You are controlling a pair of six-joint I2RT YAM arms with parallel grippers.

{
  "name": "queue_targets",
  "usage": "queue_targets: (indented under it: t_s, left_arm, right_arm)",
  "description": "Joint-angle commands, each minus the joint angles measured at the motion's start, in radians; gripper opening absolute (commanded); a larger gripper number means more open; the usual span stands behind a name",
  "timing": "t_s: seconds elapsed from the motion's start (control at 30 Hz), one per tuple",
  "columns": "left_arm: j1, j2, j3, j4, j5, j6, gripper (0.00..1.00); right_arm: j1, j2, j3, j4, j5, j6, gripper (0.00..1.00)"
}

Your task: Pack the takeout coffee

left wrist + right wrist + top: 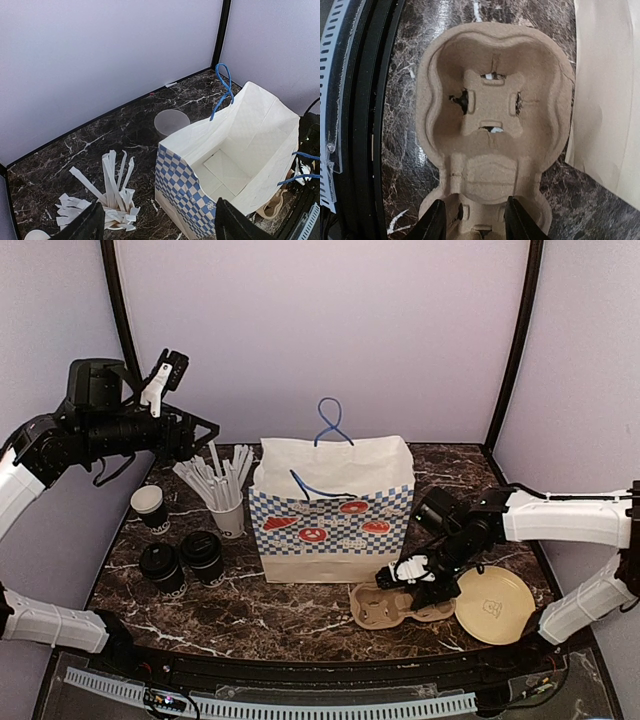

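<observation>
Over lobed pulp carrier (492,115), right fingers (434,222), perhaps touching.

Left of the paper bag (335,510), the left arm (110,435) has smooth white shells on its long links and blocky black motor housings at the joints, with a thin black cable (105,472) looping beneath. Right of the bag, the right arm (560,515) matches it, with white tubes and a black wrist. The left gripper (165,375) and right gripper (405,575) have dark flat fingers beside a white piece.

Rough matt pulp tray (490,165), glossy marbled table (300,615)
</observation>
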Motion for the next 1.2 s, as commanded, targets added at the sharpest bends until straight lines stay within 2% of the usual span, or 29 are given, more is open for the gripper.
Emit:
queue_targets:
  t_s: [0.0,0.5,0.73,0.87,1.07,1.17]
  left_arm:
    - [0.004,-0.042,-0.016,0.004,-0.005,-0.017,0.78]
    - [0.004,-0.042,-0.035,0.002,-0.005,-0.008,0.79]
    - [0.005,-0.041,-0.037,0.002,-0.006,-0.011,0.79]
    - [0.004,-0.039,-0.029,-0.003,-0.005,-0.008,0.79]
    - [0.004,-0.036,-0.025,-0.001,-0.005,-0.003,0.79]
    - [0.004,-0.026,-0.013,0.008,0.0,0.004,0.79]
  right_arm:
    - [0.039,0.016,-0.01,0.109,0.04,0.058,0.42]
    - [0.06,0.03,-0.032,0.1,0.031,0.079,0.44]
    - [0.062,0.065,-0.044,0.111,0.076,0.086,0.48]
    - [0.063,0.066,-0.039,0.112,0.082,0.094,0.44]
    - [0.063,0.067,-0.019,0.097,0.081,0.105,0.32]
    - [0.063,0.052,-0.004,0.066,0.08,0.107,0.3]
